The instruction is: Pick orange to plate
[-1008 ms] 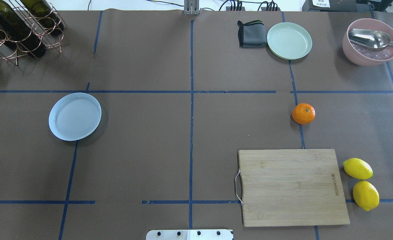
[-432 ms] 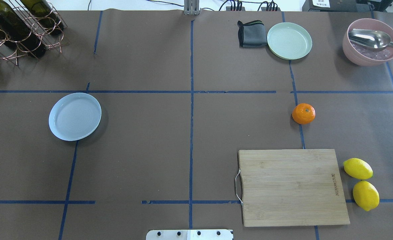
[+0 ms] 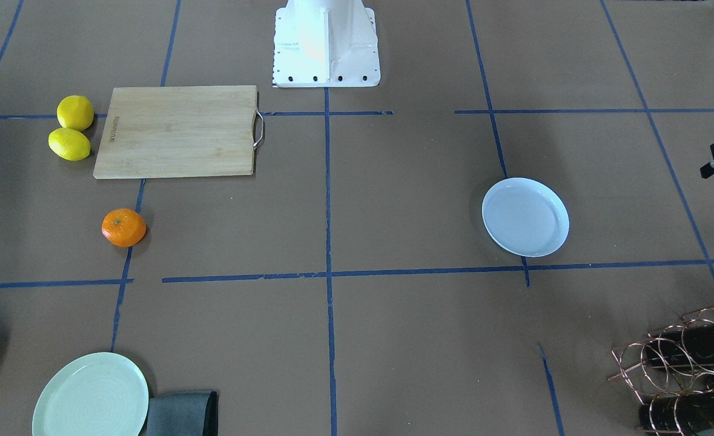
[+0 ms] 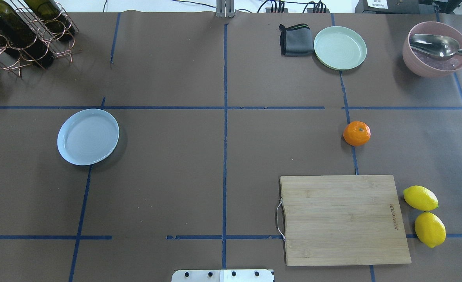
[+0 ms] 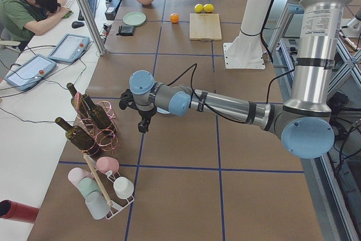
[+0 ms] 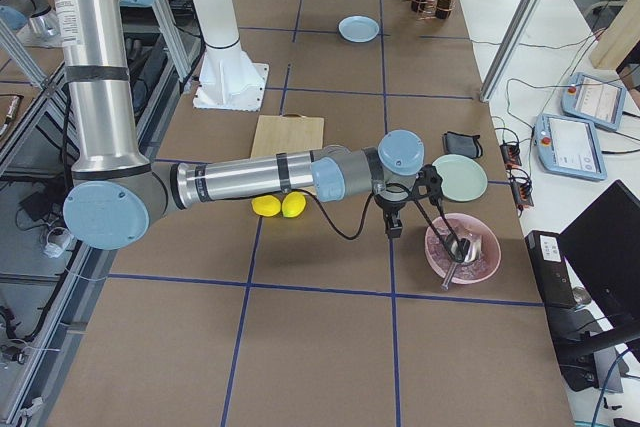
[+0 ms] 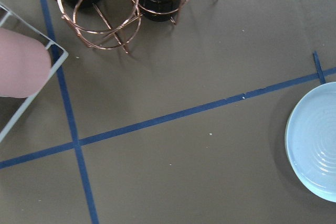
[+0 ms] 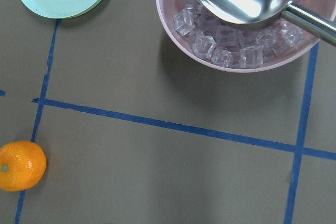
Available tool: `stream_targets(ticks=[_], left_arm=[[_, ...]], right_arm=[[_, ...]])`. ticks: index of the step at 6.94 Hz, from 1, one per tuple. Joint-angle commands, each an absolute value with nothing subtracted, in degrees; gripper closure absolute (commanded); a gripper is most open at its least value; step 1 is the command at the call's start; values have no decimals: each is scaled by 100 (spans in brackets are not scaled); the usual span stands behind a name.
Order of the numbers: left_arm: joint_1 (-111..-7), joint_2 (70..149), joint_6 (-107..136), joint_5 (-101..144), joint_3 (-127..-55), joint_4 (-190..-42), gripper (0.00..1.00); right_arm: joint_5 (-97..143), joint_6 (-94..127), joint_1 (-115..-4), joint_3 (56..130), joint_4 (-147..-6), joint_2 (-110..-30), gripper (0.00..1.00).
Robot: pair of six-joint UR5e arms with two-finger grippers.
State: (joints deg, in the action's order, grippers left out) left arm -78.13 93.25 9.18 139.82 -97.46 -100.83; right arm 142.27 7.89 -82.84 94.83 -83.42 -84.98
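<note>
The orange [image 4: 357, 133] rests on the brown table right of centre, just beyond the cutting board; it also shows as the orange [image 3: 124, 227] and the orange [image 8: 21, 165]. Far across on the left lies the pale bluish plate [image 4: 88, 136], seen too as the plate [image 3: 525, 217] and the plate [image 7: 315, 150], with nothing on it. My left gripper [image 5: 143, 127] hangs above the table between that plate and the bottle rack. My right gripper [image 6: 394, 229] hovers between the orange's area and the pink bowl. Both are open.
A wooden cutting board [image 4: 342, 219] lies front right, with two lemons [image 4: 421, 197] beside it. At the back right are a green plate [image 4: 340, 47], a grey cloth [image 4: 295, 39] and a pink bowl [image 4: 411, 58] of ice with a spoon. A wine rack [image 4: 23, 31] stands back left.
</note>
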Motion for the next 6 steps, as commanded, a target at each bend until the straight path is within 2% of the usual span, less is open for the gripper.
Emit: stream_targets(ticks=[1,4,6], left_arm=[[-7079,9247,3021,13460,-9764,-11227,0],[-5963,9105,5416,12519,-9730,-12399,0],[-5022,9114,6500,11675,-9695,-12550,0]], right_arm=[[14212,1673,-8035,9466,-7808,-8455,0],[14098,2136,-7788,9475,-7559,-8446,0],[14089,2153,-7778,9492,-7559,-8429,0]])
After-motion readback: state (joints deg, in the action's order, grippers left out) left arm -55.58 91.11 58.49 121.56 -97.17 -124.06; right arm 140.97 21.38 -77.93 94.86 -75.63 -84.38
